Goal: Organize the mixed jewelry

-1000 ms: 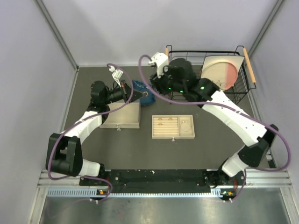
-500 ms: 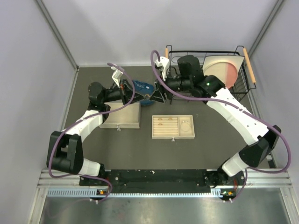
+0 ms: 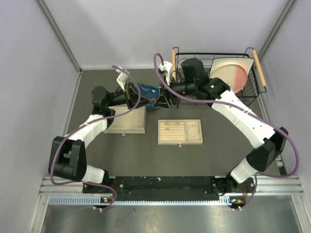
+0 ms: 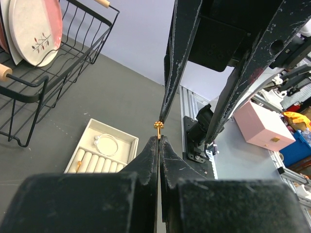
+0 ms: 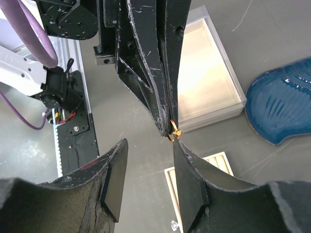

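Note:
My left gripper (image 4: 159, 138) is shut on a tiny gold ring (image 4: 159, 125), held in the air above the table. The ring also shows in the right wrist view (image 5: 173, 132). My right gripper (image 5: 149, 143) is open and faces the left one tip to tip; one of its fingertips (image 5: 178, 143) is at the ring. In the top view the two grippers meet beside the blue pouch (image 3: 146, 91). The slotted tray (image 4: 121, 139) holds the silver hoop (image 4: 108, 143) and more gold rings (image 4: 77, 165).
A closed wooden box (image 3: 125, 121) lies left of the slotted tray (image 3: 180, 141). A black wire rack (image 3: 252, 85) with a pink and white plate (image 3: 231, 73) stands at the back right. Grey walls close in the table on three sides.
My right gripper has swung down from near the rack and turned to face the left gripper. My left gripper has risen a little over the pouch with the ring.

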Controlling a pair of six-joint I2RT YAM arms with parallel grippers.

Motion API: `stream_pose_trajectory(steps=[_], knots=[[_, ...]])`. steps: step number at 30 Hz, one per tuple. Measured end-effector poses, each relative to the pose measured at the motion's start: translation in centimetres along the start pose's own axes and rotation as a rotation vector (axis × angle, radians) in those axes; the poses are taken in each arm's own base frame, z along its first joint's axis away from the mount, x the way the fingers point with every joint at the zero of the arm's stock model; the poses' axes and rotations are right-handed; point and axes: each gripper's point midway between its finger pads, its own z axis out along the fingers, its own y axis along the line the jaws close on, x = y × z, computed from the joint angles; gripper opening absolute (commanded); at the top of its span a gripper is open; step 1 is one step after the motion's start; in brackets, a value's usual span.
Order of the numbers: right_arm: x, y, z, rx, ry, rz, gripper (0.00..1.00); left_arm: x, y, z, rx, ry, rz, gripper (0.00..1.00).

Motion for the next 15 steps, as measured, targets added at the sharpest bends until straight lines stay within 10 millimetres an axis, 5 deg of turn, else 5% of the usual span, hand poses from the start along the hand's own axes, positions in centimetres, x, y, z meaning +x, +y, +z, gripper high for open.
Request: stream_pose_trajectory(steps=[15], knots=[[0.04,-0.63,-0.02,0.031,0.002,-0.020,0.41,-0.30,-0.86,-0.04,0.012,0.000,0.020,0.00]])
